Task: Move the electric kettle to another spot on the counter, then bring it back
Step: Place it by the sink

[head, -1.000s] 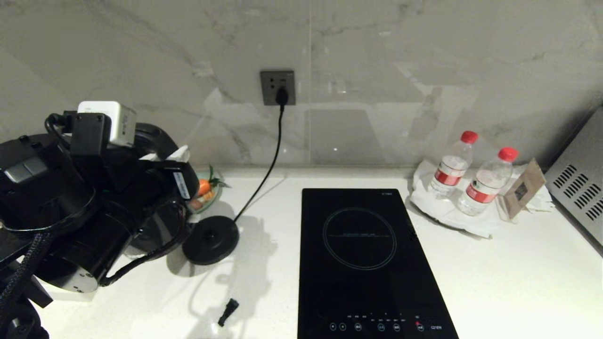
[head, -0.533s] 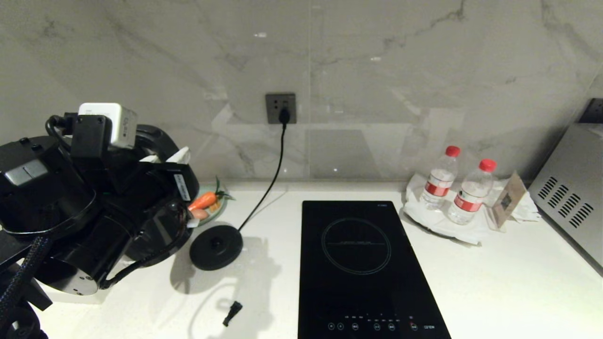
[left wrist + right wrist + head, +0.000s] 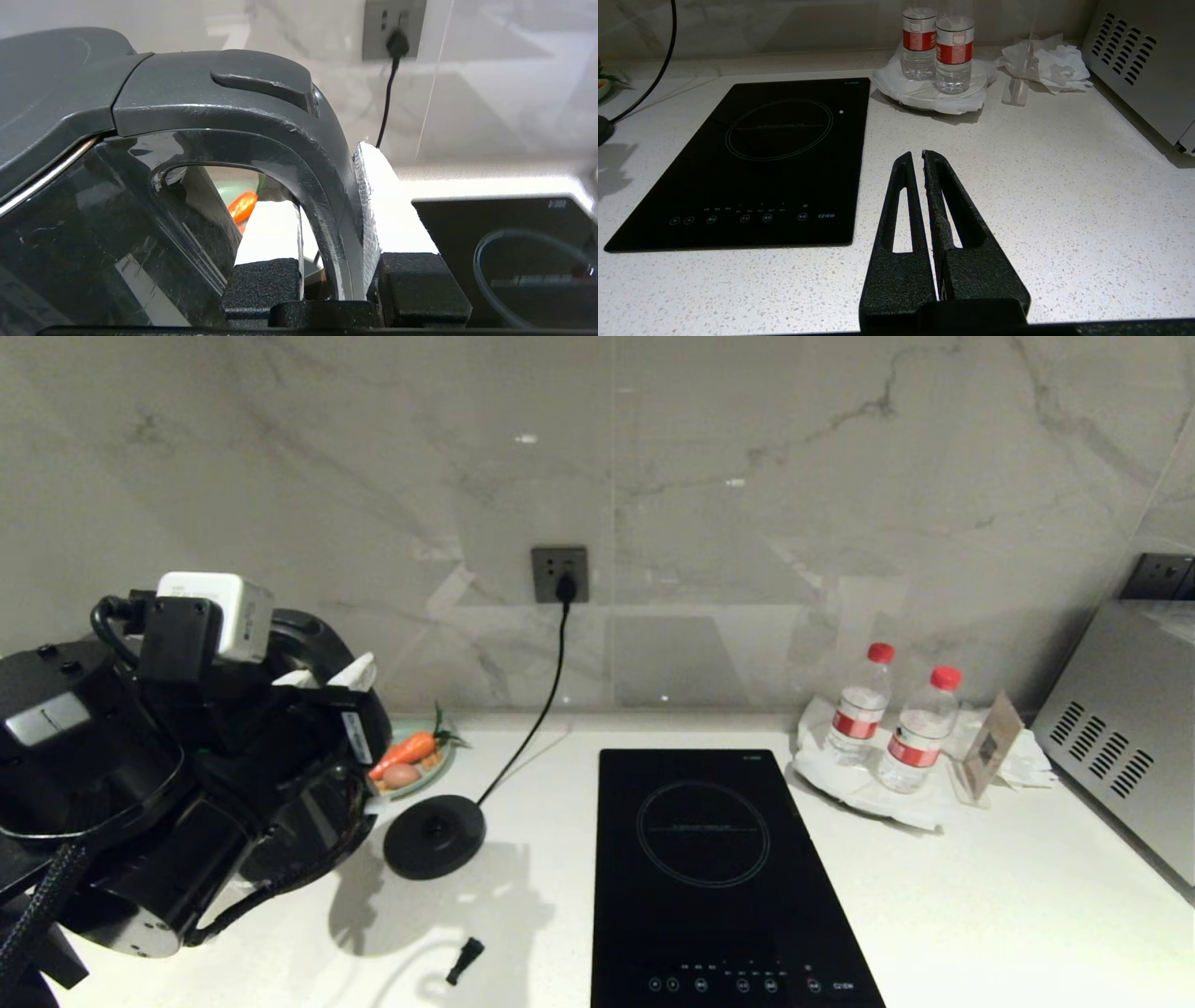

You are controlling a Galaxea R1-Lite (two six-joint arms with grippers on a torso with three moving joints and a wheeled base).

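L hand (image 3: 343,261) clamped on kettle (image 3: 93,196) handle, kettle held off its base (image 3: 434,836) at far left above surface (image 3: 980,896), R hand (image 3: 922,158) pressed together, hanging over surface right of hob (image 3: 714,868).

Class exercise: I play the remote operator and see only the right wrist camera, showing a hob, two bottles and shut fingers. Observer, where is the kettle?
Observer: The kettle is held at the robot's left, off its base disc.
Operator: What holds it?
Observer: The left gripper is shut on the kettle's handle, one finger inside the loop, one outside.
Operator: Is the disc plugged in?
Observer: Yes, its cord runs up to a wall socket.
Operator: Anything near the disc?
Observer: A small plate with a carrot sits just behind it.
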